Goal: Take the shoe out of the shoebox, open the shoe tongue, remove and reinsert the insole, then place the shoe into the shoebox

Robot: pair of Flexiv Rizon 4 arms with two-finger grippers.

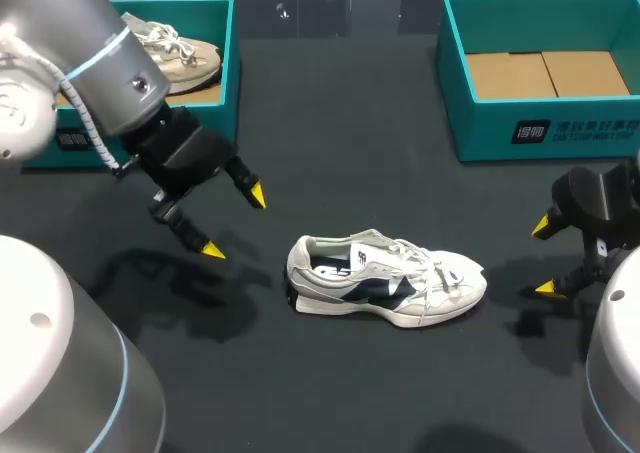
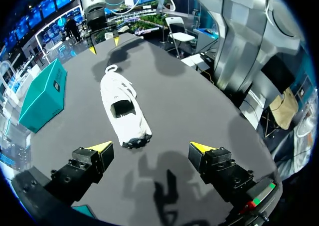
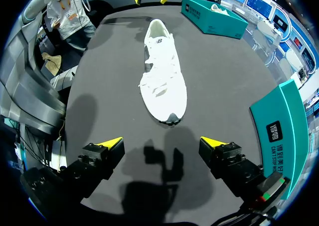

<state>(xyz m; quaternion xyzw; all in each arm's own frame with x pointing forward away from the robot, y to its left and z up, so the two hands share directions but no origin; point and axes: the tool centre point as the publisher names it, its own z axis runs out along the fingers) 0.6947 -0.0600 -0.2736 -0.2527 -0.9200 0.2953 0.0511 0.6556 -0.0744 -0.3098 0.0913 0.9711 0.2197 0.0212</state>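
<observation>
The white sneaker [image 1: 385, 278] with navy side panels stands upright on its sole near the middle of the dark table [image 1: 330, 173]. Its heel points toward my left arm and its toe toward my right, and the laces lie loose over the tongue. The left gripper [image 1: 235, 223] hovers just off the heel end with its yellow-tipped fingers spread wide, holding nothing. The right gripper [image 1: 542, 257] hangs near the toe end, also spread wide and not touching the shoe. At the far right of the table sits a teal shoebox [image 1: 480, 123] whose brown cardboard bottom shows. A second teal shoebox [image 1: 229, 83] at the far left holds a beige shoe [image 1: 180, 58], partly hidden behind my left arm.
</observation>
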